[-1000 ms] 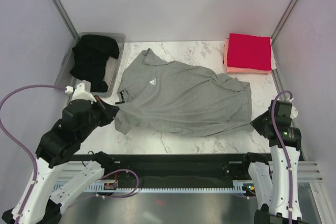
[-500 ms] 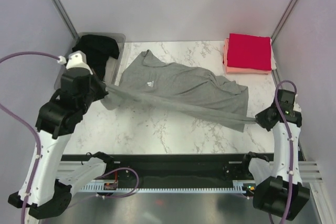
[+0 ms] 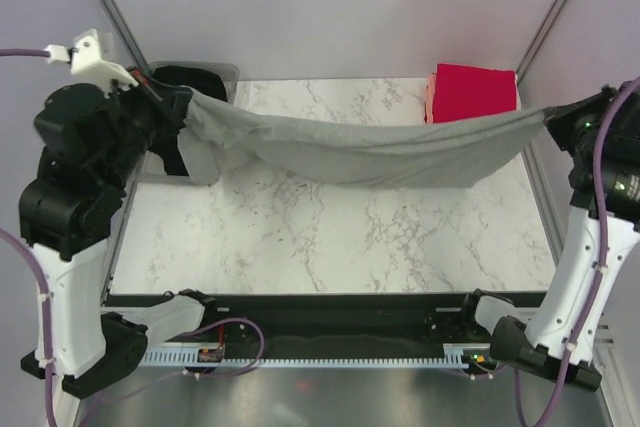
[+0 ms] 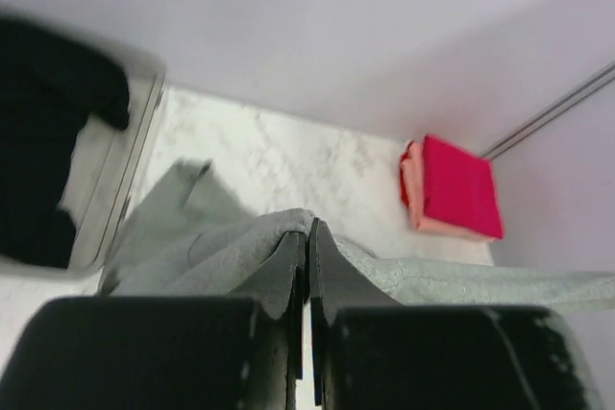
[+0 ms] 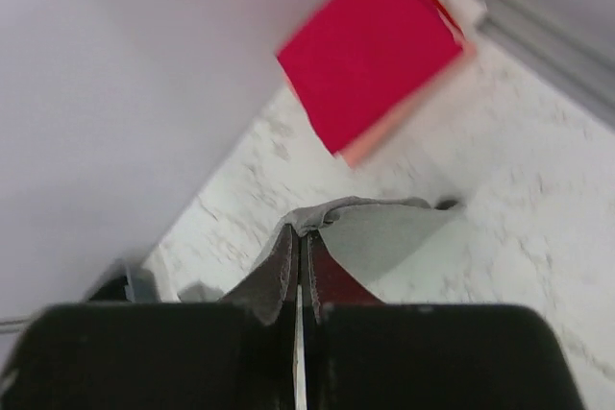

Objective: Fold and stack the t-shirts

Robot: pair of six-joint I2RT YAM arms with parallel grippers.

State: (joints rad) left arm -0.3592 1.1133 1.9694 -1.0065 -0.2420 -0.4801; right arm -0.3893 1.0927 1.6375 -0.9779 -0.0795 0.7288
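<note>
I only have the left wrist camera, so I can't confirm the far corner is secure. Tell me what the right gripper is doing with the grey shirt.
Observer: The right wrist view shows the right gripper shut on a pinch of the grey t-shirt.
Operator: Report how the shirt hangs across the table.
Observer: In the top view it stretches as a sagging band from the left gripper to the right one, over the marble table. Its middle drapes lowest, and I cannot tell whether that part touches the surface.
</note>
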